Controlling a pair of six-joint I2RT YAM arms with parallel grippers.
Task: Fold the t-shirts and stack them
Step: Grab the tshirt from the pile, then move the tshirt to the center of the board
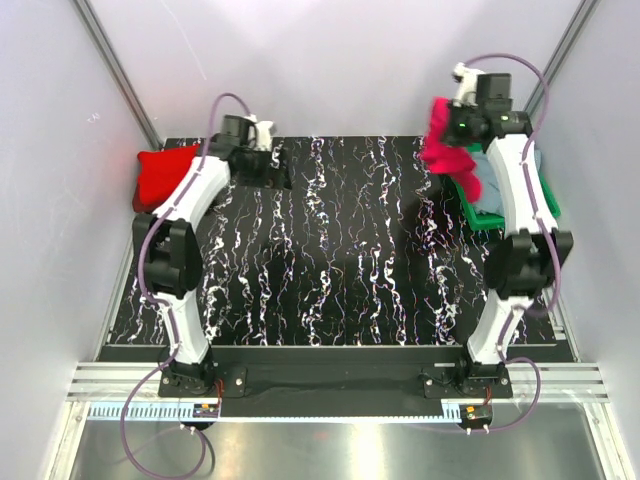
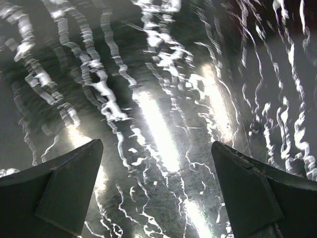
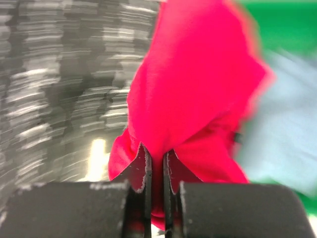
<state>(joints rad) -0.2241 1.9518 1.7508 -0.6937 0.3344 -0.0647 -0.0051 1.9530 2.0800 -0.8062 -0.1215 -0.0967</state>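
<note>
The red shirt is hanging bunched from the right hand, up at about 2 o'clock over the table in the top view. The hand's two fingers are pinching a fold of the cloth between them, almost touching, and the rest of the shirt is drooping in a loose lump below the grip. The right wrist view is blurring with motion.

Just beside the hanging shirt, toward 3 o'clock, a pale shirt is lying crumpled in the tray, which is sitting at the table's right edge. The red cloth's lower end is dangling over the tray's near-left rim.

Well apart, at about 10 o'clock, a red pile is resting at the table's far-left corner, partly overhanging the edge. Whether it is one shirt or more, I cannot tell.

The left hand is hovering just beside that pile, toward 3 o'clock of it, with its fingers spread wide and gripping nothing; only the table's black, white-veined top is showing between them.
</note>
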